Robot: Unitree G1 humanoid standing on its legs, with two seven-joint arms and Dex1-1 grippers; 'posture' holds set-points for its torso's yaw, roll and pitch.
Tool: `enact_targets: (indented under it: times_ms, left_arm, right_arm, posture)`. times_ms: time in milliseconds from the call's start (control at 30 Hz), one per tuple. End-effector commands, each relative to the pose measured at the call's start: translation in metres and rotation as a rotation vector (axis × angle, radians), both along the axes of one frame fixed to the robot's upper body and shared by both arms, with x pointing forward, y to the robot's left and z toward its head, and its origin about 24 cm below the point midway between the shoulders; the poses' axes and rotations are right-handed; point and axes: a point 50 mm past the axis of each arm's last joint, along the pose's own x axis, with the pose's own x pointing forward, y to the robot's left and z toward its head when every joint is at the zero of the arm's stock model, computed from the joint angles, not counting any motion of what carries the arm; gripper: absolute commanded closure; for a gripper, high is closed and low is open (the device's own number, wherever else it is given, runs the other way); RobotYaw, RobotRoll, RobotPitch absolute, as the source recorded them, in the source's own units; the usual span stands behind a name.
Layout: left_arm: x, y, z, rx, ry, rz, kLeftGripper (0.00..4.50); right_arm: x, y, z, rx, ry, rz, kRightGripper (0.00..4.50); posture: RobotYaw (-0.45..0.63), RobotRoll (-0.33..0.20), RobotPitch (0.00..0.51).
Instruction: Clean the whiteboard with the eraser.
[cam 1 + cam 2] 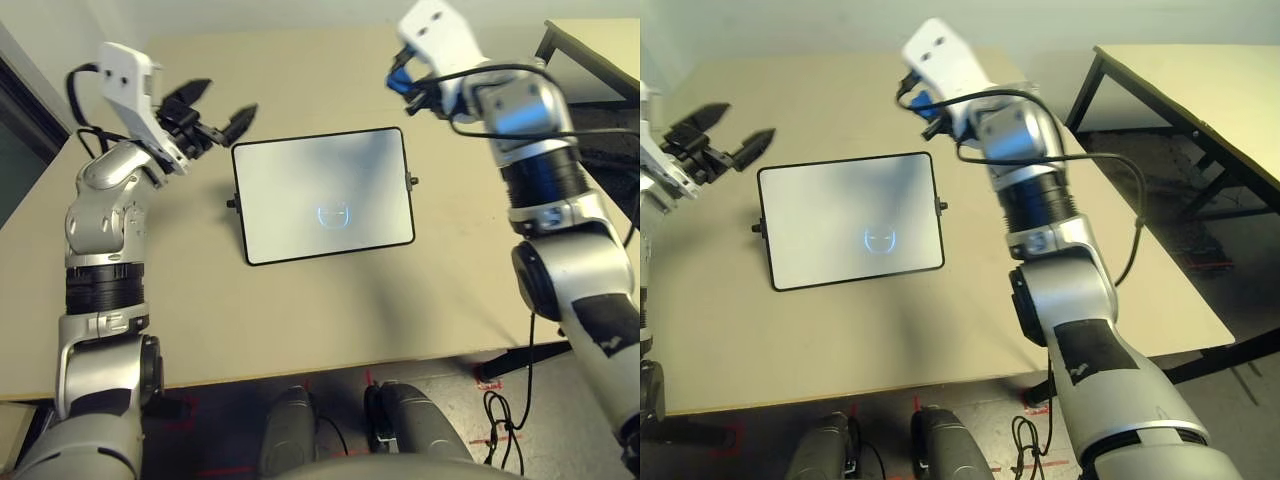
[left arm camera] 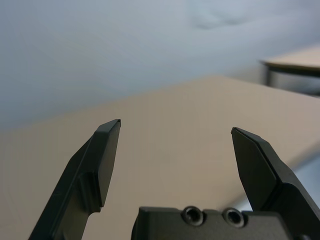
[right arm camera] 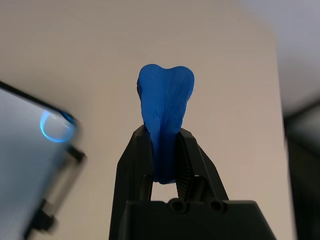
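Eraser (image 3: 165,107), blue, is pinched between the right gripper's (image 3: 164,145) fingers, raised above the table (image 1: 300,310) past the board's far right corner. Board (image 1: 320,195) lies flat mid-table, a small light-blue scribble near its centre. Left gripper (image 1: 215,110) hovers spread and empty off the board's far left corner.
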Motion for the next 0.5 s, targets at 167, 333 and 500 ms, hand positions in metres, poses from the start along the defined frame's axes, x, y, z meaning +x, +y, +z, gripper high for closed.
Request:
enact_targets:
  times_ms: [167, 333, 500]
  left_arm:
    - [-0.004, 0.043, -0.047, -0.094, 0.042, 0.226, 0.0]
    - [-0.003, 0.044, -0.092, -0.227, 0.166, 0.262, 0.0]
    - [-0.005, 0.038, -0.121, -0.268, 0.249, 0.279, 0.0]
  right_arm:
    - [-0.026, -0.023, -0.068, 0.122, 0.199, -0.161, 3.91]
    - [-0.03, -0.016, -0.099, 0.147, 0.287, -0.168, 3.91]
    - [-0.027, -0.009, -0.109, 0.164, 0.305, -0.156, 3.91]
  posture:
    - [-0.03, 0.0, 0.068]
    - [-0.03, 0.0, 0.078]
    - [-0.02, 0.0, 0.094]
